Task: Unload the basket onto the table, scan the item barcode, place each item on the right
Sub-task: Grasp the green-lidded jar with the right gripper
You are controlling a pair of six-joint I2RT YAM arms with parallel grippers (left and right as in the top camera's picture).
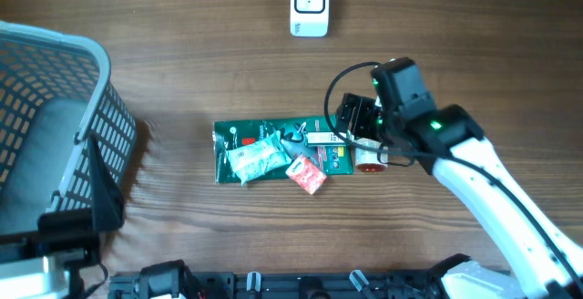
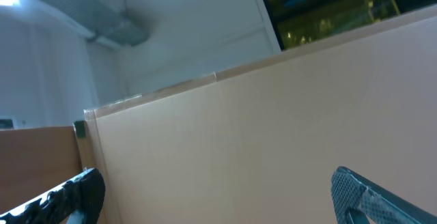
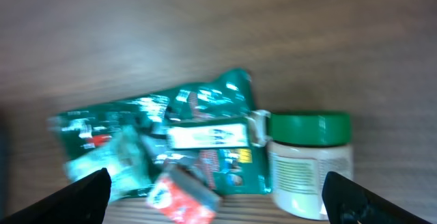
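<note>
A small pile of items lies mid-table: a green foil packet (image 1: 264,149), a red sachet (image 1: 307,175), a white tube (image 1: 321,139) and a white jar with a green lid (image 1: 369,159). The white barcode scanner (image 1: 309,5) stands at the far edge. My right gripper (image 1: 353,126) hovers open over the pile's right end. In the right wrist view its fingertips (image 3: 87,195) frame the green packet (image 3: 164,118), the red sachet (image 3: 181,197) and the jar (image 3: 311,162), touching none. My left gripper (image 2: 215,200) is open and empty, facing a beige panel (image 2: 273,135).
A grey mesh basket (image 1: 86,126) stands at the left edge of the table. The left gripper is raised at the bottom left corner, beside the basket. Bare wooden tabletop (image 1: 182,53) lies between the pile and the scanner.
</note>
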